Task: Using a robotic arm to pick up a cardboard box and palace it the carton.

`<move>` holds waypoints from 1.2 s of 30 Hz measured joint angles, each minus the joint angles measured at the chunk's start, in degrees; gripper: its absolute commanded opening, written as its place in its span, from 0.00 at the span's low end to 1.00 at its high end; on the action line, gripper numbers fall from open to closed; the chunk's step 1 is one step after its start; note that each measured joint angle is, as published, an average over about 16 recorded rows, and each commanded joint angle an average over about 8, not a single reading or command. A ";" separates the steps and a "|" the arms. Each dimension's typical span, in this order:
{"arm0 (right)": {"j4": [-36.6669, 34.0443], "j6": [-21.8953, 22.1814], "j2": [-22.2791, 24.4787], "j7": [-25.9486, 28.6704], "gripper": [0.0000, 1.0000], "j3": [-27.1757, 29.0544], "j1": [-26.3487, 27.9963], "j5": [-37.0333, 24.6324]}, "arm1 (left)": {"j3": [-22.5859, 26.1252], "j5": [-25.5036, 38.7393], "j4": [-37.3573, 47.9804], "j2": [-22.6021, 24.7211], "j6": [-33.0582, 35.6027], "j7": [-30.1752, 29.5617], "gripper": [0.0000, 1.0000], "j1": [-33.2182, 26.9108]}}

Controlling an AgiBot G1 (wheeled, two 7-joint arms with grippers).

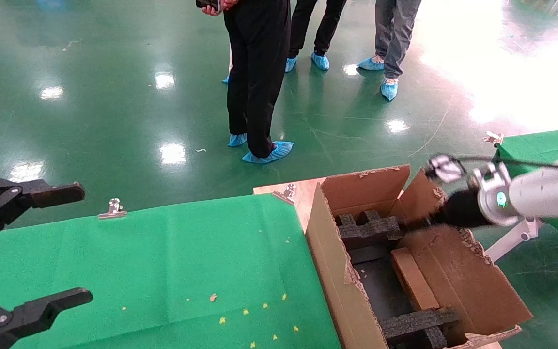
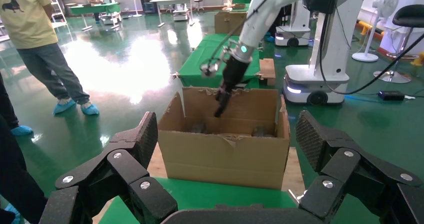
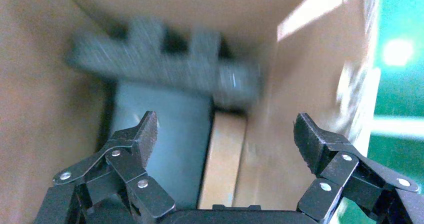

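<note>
The carton [image 1: 327, 257] stands at the right end of the table, its flaps ragged and black foam blocks [image 1: 368, 228] at both ends. Inside it the cardboard box [image 1: 412, 281] stands on its long edge against the right-hand wall. The white robotic arm [image 1: 540, 191], with its teal ring, reaches in from the right. My right gripper [image 1: 419, 223] hangs open over the carton's far end. In the right wrist view this gripper [image 3: 225, 131] holds nothing, and the cardboard box [image 3: 222, 164] lies below, between the jaws. My left gripper [image 1: 83, 242] is parked open at the far left.
A green cloth [image 1: 162, 261] held by metal clips [image 1: 113, 208] covers the table left of the carton. Three people [image 1: 257, 72] stand on the green floor beyond it. Another green-covered table [image 1: 545, 145] sits at the right, behind the arm.
</note>
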 measured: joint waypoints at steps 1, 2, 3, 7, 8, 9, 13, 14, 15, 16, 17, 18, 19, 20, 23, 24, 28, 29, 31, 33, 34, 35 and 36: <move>1.16 0.36 0.34 -0.43 1.00 0.35 0.99 -0.14 | 0.00 0.00 0.00 0.00 0.00 0.00 1.00 0.00; 2.38 0.71 0.71 -0.89 1.00 0.71 1.98 -0.27 | 0.00 0.00 0.00 0.00 0.00 0.00 1.00 0.00; 3.72 1.06 1.11 -1.41 1.00 1.12 2.96 -0.37 | 0.00 0.00 0.00 0.00 0.00 0.00 1.00 0.00; 9.83 2.05 2.95 -4.01 1.00 3.11 6.64 -0.34 | 0.00 0.00 0.00 0.00 0.00 0.00 1.00 0.00; 11.49 2.14 3.47 -4.82 1.00 3.70 7.43 -0.18 | 0.00 0.00 0.00 0.00 0.00 0.00 1.00 0.00; 13.11 2.17 3.98 -5.64 1.00 4.30 8.14 0.04 | 0.00 0.00 0.00 0.00 0.00 0.00 1.00 0.00; 19.22 1.94 5.93 -8.98 1.00 6.69 10.45 1.18 | 0.01 -0.01 0.00 0.00 -0.01 0.00 1.00 0.00; 20.58 1.78 6.38 -9.77 1.00 7.26 10.88 1.52 | 0.01 -0.01 0.00 0.00 -0.01 0.00 1.00 0.00; 21.79 1.60 6.79 -10.50 1.00 7.79 11.23 1.87 | 0.01 -0.01 0.00 -0.01 -0.01 0.00 1.00 0.00; 22.88 1.39 7.16 -11.19 1.00 8.29 11.52 2.20 | 0.01 -0.02 0.01 -0.01 -0.01 0.01 1.00 0.00; 23.82 1.17 7.48 -11.81 1.00 8.73 11.75 2.53 | 0.01 -0.02 0.01 -0.01 -0.01 0.01 1.00 0.01; 24.65 0.94 7.77 -12.38 1.00 9.15 11.93 2.85 | 0.01 -0.02 0.01 -0.01 -0.01 0.01 1.00 0.01; 25.23 0.74 7.97 -12.84 1.00 9.44 12.04 3.10 | 0.01 -0.02 0.01 -0.01 -0.01 0.01 1.00 0.01; 25.79 0.51 8.17 -13.29 1.00 9.77 12.12 3.37 | 0.01 -0.02 0.01 -0.01 -0.01 0.01 1.00 0.01; 26.78 -0.07 8.52 -14.24 1.00 10.63 12.09 3.93 | 0.01 -0.03 0.01 -0.01 -0.02 0.01 1.00 0.01; 26.92 -0.24 8.56 -14.41 1.00 10.93 11.99 4.02 | 0.01 -0.03 0.01 -0.01 -0.02 0.01 1.00 0.01; 27.10 -1.28 8.50 -14.95 1.00 12.93 10.80 4.18 | 0.01 -0.03 0.02 -0.01 -0.02 0.01 1.00 0.01; 27.05 -1.61 8.43 -15.10 1.00 13.60 10.32 4.17 | 0.01 -0.03 0.02 -0.01 -0.02 0.01 1.00 0.01; 26.98 -2.45 8.27 -15.50 1.00 15.29 9.17 4.16 | 0.01 -0.03 0.02 -0.01 -0.02 0.01 1.00 0.01; 26.97 -3.48 8.10 -16.06 1.00 17.41 7.79 4.17 | 0.01 -0.03 0.02 -0.01 -0.02 0.01 1.00 0.01; 26.99 -4.09 8.01 -16.39 1.00 18.65 6.99 4.19 | 0.01 -0.03 0.02 -0.01 -0.02 0.01 1.00 0.01; 27.12 -4.77 7.95 -16.80 1.00 20.04 6.18 4.26 | 0.01 -0.04 0.02 -0.01 -0.02 0.01 1.00 0.01; 27.18 -5.45 7.86 -17.20 1.00 21.44 5.29 4.30 | 0.01 -0.04 0.02 -0.01 -0.02 0.01 1.00 0.01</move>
